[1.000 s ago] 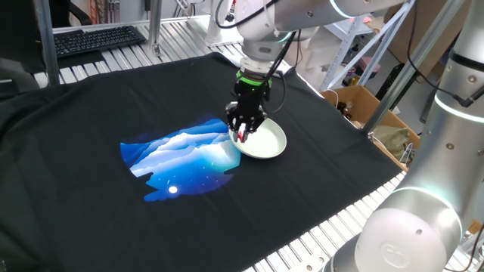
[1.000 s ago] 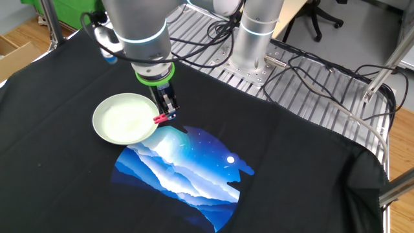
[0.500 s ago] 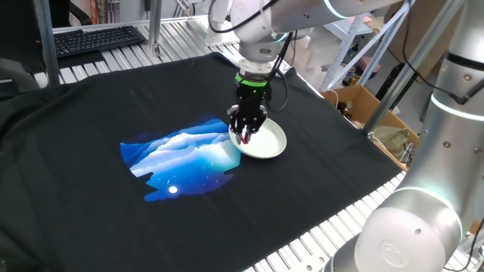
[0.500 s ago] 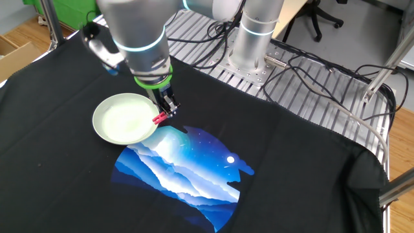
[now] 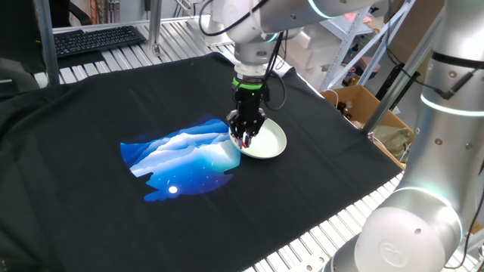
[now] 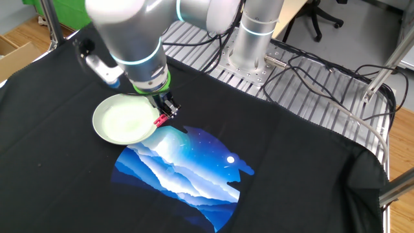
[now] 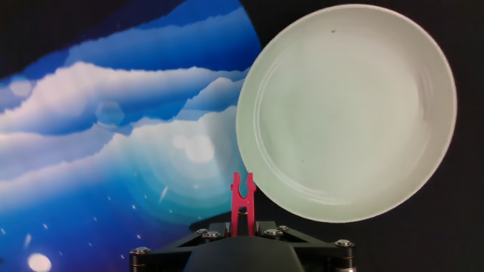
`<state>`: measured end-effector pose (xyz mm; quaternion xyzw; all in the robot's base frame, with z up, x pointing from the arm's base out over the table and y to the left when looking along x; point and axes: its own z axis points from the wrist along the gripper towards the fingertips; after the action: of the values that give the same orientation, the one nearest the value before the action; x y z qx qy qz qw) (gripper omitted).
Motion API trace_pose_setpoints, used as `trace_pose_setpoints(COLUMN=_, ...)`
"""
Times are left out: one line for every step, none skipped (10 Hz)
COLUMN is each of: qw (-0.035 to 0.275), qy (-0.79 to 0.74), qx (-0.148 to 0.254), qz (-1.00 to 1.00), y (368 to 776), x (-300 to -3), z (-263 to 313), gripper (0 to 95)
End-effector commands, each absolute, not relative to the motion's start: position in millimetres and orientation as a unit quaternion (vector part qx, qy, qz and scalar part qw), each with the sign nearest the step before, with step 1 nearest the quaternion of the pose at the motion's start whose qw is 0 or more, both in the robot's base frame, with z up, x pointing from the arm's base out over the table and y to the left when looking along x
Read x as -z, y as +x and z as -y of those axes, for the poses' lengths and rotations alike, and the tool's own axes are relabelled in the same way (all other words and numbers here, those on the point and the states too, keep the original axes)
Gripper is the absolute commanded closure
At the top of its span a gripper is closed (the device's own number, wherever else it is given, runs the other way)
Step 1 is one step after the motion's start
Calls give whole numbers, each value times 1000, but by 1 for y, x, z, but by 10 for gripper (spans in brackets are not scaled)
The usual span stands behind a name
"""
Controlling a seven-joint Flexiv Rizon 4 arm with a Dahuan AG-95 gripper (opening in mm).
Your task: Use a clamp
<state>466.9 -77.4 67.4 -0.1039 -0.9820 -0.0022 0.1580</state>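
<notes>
Now | hand [image 6: 164, 111] grips clamp [image 7: 242, 202] | clamp tip over plate [image 7: 423, 68] rim

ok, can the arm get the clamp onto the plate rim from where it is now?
Probably yes. The fingers grip the red clamp, its open end close beside the near rim of the plate. Nothing lies between them, only cloth.

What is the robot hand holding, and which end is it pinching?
The gripper holds the red clamp by its back end; the forked tip pokes out toward the plate's rim.
</notes>
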Motion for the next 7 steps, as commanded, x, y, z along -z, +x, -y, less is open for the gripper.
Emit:
trace_pose_setpoints(qw=175, qy=-95, qx=-1, qz=980, y=465, x=-66, z=79, gripper=950)
trace_pose_setpoints(qw=182, qy=-87, qx=0, qz=979, y=465, x=-65, z=79, gripper=950)
trace_pose_setpoints(qw=184, qy=-86, qx=0, qz=979, y=465, x=-65, z=79, gripper=950)
trace_pose_setpoints(qw=183, qy=-87, qx=1, qz=979, y=465, x=-65, z=79, gripper=950)
trace_pose_setpoints(qw=183, qy=-83, qx=2, qz=980, y=465, x=-65, z=79, gripper=950)
trace_pose_setpoints(qw=184, qy=-81, qx=5, qz=980, y=465, x=-65, z=79, gripper=950)
trace_pose_setpoints(qw=185, qy=-81, qx=6, qz=979, y=465, x=-66, z=78, gripper=950)
